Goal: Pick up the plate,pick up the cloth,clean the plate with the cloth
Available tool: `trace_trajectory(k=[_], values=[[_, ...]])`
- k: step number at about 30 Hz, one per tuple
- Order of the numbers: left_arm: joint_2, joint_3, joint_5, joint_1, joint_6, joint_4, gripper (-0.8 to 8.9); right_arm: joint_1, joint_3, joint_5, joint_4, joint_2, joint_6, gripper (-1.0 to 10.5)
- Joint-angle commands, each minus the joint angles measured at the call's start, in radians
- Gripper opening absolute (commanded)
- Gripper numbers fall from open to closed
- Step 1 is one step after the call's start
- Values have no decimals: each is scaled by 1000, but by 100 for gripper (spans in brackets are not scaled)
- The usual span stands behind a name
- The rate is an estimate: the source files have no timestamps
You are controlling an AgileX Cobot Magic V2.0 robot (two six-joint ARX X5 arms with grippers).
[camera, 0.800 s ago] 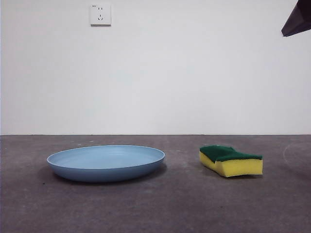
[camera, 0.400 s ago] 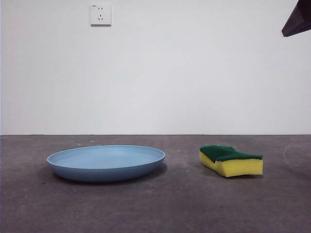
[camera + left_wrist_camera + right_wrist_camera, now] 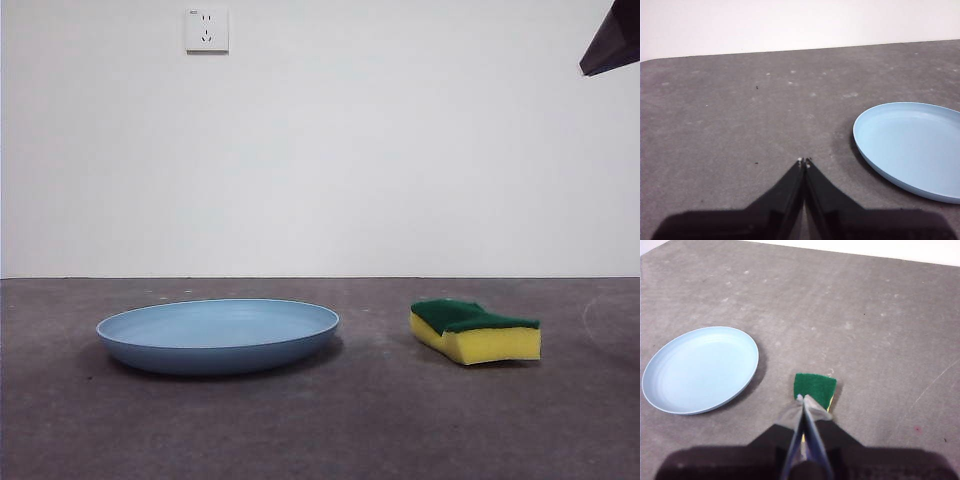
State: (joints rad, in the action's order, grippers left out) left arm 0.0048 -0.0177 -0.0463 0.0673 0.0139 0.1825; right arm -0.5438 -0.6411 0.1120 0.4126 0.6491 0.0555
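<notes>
1. Plate [image 3: 218,335]: light blue, lying flat on the grey table [image 3: 330,430], rim up, nothing on it. In the front view it sits left of centre.
2. Sponge [image 3: 476,331]: yellow block, green layer up, flat on the table, near the plate but apart from it.
3. Left gripper [image 3: 804,161]: jaws pressed together, holding nothing, above bare table. The plate [image 3: 912,147] lies off to one side of the tips, near rim closest, so this arm is judged the nearer one for the plate.
4. Right gripper [image 3: 801,398]: jaws pressed together, holding nothing, raised above the table. The sponge [image 3: 814,386] lies directly ahead of the tips, its green face toward the camera; the plate [image 3: 701,368] lies well off to the side.
5. Judgement: no step has begun. Each gripper must spread its jaws before descending, the right onto the sponge, the left onto the plate's rim.
6. A dark tip [image 3: 612,40] at the front view's top corner is all that shows of either arm there.
</notes>
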Motion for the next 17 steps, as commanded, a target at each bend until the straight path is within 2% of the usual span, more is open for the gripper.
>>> trace_trajectory(k=[1,3,5,10,13,17], values=[[-3,14,0,-4,-10,-1,-3,-2,3,-1,5,-11,-10,2],[-3,14,0,-4,-10,-2,-3,16,3,26,24,-60,-74,2],[-3,14,0,-4,-10,-2,-3,45,3,19,27,-101,-109,2],[-3,14,0,-4,-10,-2,-3,165,33,16,-6,-212,-116,2],[-3,14,0,-4,-10,-2,-3,248,111,13,-96,-285,-117,2],[-3,14,0,-4,-10,-2,-3,323,235,-95,-183,-387,-117,2]])
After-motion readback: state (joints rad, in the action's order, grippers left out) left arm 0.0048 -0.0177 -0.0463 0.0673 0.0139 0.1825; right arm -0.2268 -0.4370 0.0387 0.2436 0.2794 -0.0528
